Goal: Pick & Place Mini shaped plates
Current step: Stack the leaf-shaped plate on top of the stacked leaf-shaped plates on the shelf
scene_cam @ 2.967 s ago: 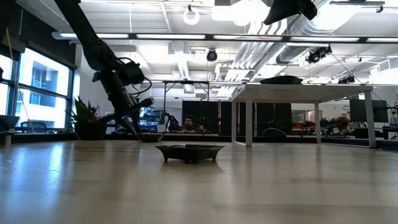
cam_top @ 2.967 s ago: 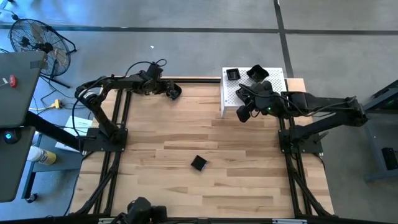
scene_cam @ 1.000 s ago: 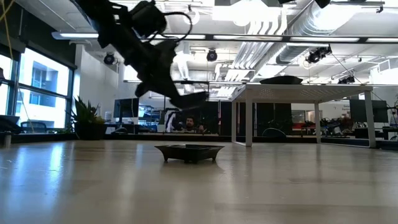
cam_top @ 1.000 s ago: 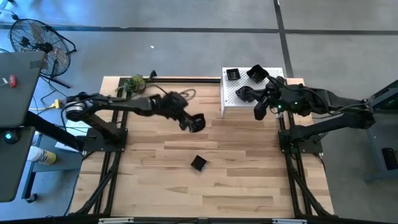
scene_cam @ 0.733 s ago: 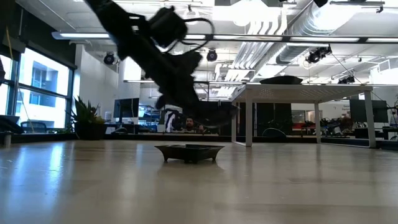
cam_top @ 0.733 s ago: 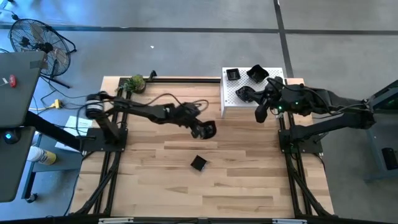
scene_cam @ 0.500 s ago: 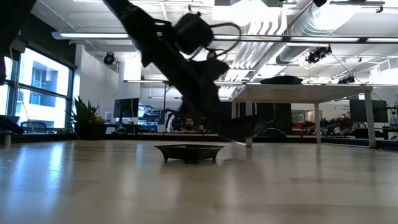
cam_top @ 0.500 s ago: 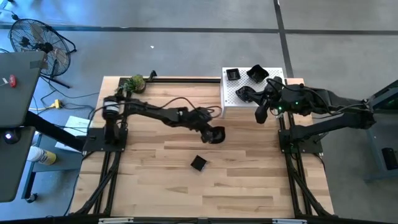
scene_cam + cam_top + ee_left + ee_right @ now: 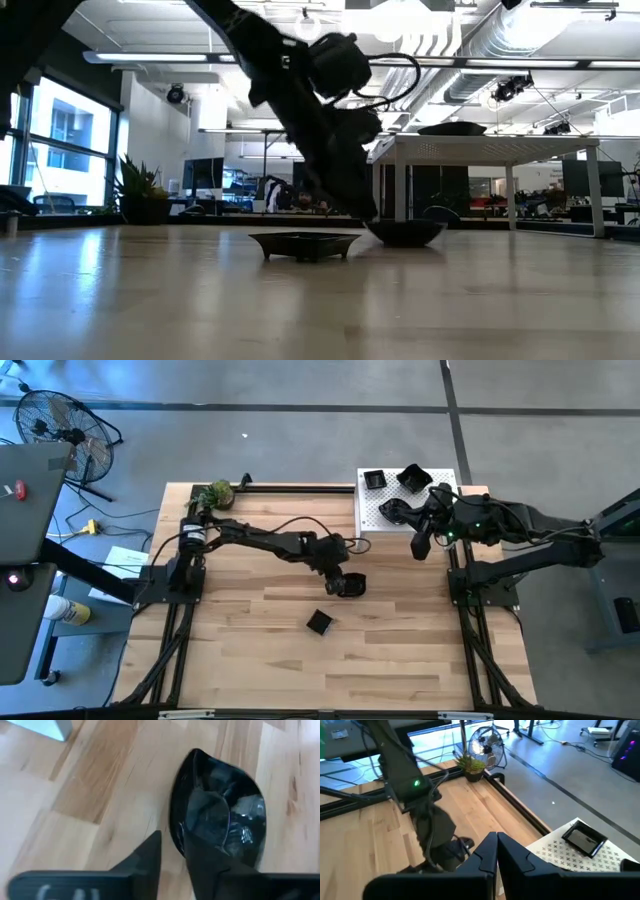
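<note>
A glossy black bowl-shaped mini plate (image 9: 220,820) sits with its base on the table (image 9: 405,233), a little to the right of a flat square mini plate (image 9: 303,244) (image 9: 319,622). My left gripper (image 9: 172,862) (image 9: 350,584) slants down over the bowl-shaped plate's near rim. It is open: one finger stands outside the rim and the other over the plate's inside. My right gripper (image 9: 418,546) (image 9: 496,851) hangs shut and empty, high beside the white stand (image 9: 395,515). My left gripper straddles the bowl-shaped plate's rim (image 9: 176,837), slanting down from the table's left and far side. Bare wood shows between the outer finger (image 9: 145,857) and the rim. The inner finger (image 9: 212,870) overlaps the plate's inside; whether it touches, I cannot tell.
The white perforated stand at the far right carries two more black mini plates (image 9: 373,480) (image 9: 413,478). A green plant in a dark pot stands at the far left corner. Bare wood stretches along the near half of the table (image 9: 300,670).
My left gripper has swept from the table's far left toward the middle and down, carrying the bowl-shaped plate. The plate, held in the air a second ago, now stands on the table right of the square plate. The square plate has stayed put.
</note>
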`<act>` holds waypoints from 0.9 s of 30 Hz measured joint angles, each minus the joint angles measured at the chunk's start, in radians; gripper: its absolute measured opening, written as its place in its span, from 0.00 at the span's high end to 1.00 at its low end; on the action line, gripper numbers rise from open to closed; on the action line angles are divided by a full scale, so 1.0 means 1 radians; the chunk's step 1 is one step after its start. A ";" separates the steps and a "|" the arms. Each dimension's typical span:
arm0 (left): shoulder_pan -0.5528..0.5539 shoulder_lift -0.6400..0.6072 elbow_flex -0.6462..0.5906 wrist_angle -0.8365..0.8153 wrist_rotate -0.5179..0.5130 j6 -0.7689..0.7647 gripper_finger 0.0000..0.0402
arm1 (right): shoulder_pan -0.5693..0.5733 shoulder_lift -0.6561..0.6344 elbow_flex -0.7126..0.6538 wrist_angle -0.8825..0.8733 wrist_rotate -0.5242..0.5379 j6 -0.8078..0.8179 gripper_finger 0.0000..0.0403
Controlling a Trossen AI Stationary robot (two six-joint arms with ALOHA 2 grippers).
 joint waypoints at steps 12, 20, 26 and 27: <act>0.008 -0.192 0.051 -0.235 -0.063 0.125 0.94 | 0.000 0.098 0.000 0.025 -0.065 -0.060 0.97; 0.014 -0.444 -0.304 0.154 -0.139 -0.077 0.99 | -0.035 0.216 0.000 0.119 -0.252 -0.098 0.97; 0.013 -0.651 -0.629 0.537 -0.240 -0.196 0.99 | -0.087 0.310 0.017 0.154 -0.389 -0.097 0.97; 0.013 -0.684 -0.673 0.573 -0.257 -0.206 1.00 | -0.095 0.329 0.029 0.150 -0.407 -0.104 0.97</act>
